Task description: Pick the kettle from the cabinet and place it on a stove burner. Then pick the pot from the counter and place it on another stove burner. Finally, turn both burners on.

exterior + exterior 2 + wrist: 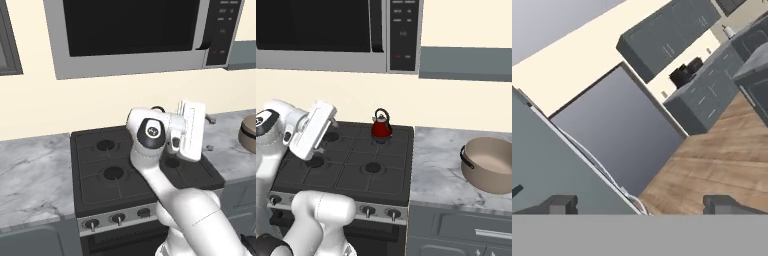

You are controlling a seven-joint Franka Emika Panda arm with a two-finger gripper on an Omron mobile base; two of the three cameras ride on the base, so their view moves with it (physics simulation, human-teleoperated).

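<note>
The small red kettle (381,129) stands upright on the back right burner of the black cooktop (351,172). The wide beige pot (492,164) sits on the marble counter (436,170) to the right of the stove; its edge also shows in the left base view as the pot (248,132). My gripper (209,133) hangs open and empty above the stove's right half, left of the kettle and apart from it. In the hand view the gripper (642,204) points out across the room, nothing between its fingertips (559,204). The dark grey cabinet (466,62) hangs above the counter.
A silver-framed microwave (135,35) hangs over the stove. Free burners (113,173) lie at front and left, with silver knobs (368,211) along the front. Off across the room are a wooden floor (712,165) and grey cabinets (667,35).
</note>
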